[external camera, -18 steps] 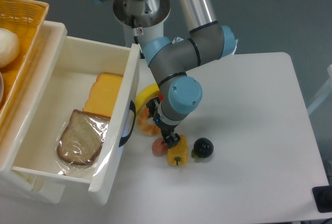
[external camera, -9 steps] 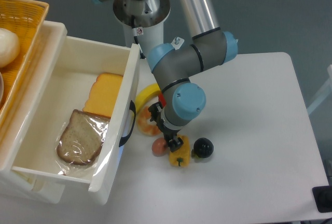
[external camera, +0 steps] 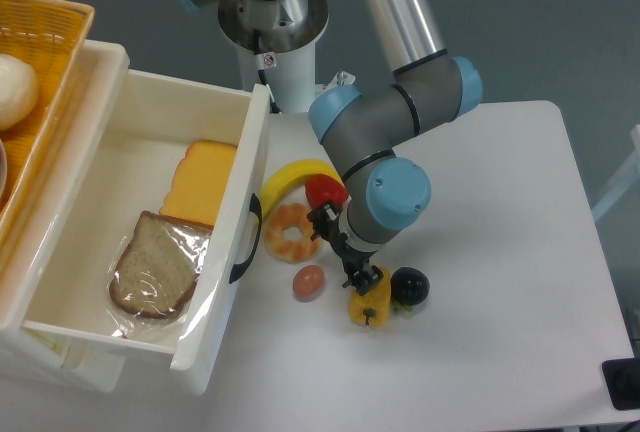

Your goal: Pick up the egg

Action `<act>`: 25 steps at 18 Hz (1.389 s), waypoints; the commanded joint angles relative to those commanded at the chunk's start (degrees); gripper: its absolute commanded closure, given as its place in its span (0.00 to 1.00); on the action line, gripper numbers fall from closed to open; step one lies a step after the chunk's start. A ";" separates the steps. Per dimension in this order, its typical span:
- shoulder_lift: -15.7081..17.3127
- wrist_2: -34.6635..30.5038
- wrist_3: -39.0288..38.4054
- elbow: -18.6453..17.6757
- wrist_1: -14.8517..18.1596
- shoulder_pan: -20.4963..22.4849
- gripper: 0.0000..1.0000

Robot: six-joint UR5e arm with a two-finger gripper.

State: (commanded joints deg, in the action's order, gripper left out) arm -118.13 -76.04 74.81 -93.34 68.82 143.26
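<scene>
Smooth pinkish oval egg (external camera: 308, 281) lies free on the table (external camera: 500, 252) – long axis slanted; gripper (external camera: 362, 276) touches the yellow pepper (external camera: 370, 301), jaw state unclear.

The claw (external camera: 358, 274) is largely hidden beneath the wrist; its jaws' spacing cannot be told. The basket (external camera: 45, 72) is cut off at the left edge.

floor: dark grey-blue | table (external camera: 500, 202): white | light: even
</scene>
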 joint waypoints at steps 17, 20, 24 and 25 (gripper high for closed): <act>-1.05 -4.11 -0.81 -0.53 -6.24 -4.57 0.00; -0.79 -4.82 -1.07 -0.62 -6.85 -4.75 0.00; -0.88 -5.26 -1.07 -2.80 -10.97 -5.80 0.00; -0.97 -6.04 -1.07 -3.42 -11.34 -5.89 0.00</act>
State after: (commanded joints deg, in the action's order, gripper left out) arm -119.09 -82.08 73.74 -96.76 57.48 137.37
